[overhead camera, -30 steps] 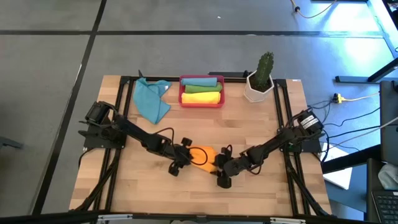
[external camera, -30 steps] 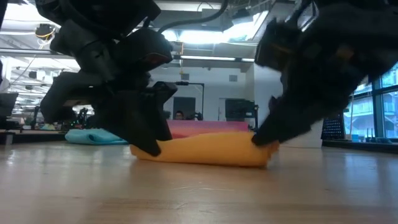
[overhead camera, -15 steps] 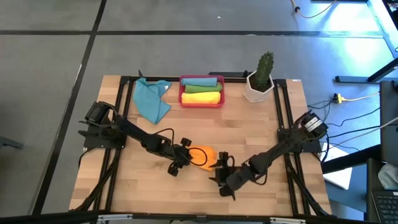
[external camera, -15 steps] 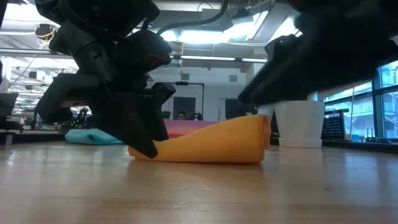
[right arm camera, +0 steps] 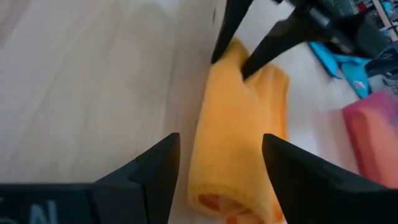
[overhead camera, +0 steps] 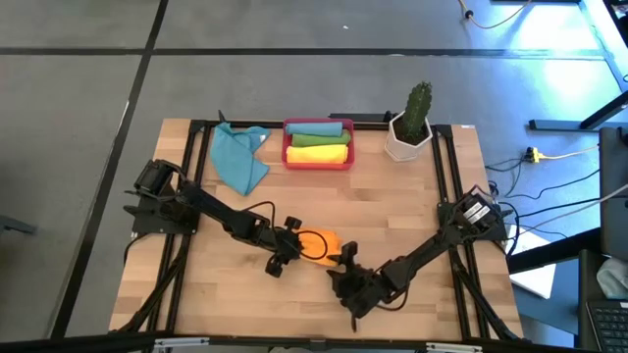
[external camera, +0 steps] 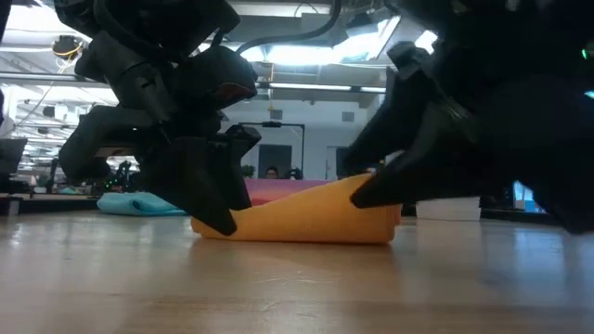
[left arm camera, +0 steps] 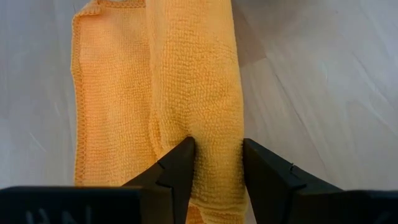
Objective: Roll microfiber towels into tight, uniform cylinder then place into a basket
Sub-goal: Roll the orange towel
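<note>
You had a soft, light cloth to deal with: the orange towel (overhead camera: 320,245) lay rolled into a loose cylinder on the desk (overhead camera: 412,196), near its middle, between the two arms. It would have sagged and unwound if taken by one end only, so the safest hold looked to be across the roll's middle or at both ends together. Its nubby pile should have given the fingers good purchase. The roll looked uneven, with a flat hemmed flap lying out beside it and the open end showing its layers. Your left pincer (left arm camera: 214,155) was pinching a fold at one end of the roll, jaws partly closed on the fabric. Your right pincer (right arm camera: 219,158) stood partly open at the other end, straddling the roll without gripping it. The red basket (overhead camera: 318,144) at the back already held a green and a yellow roll, with the teal towel (overhead camera: 238,157) loose beside it.
</note>
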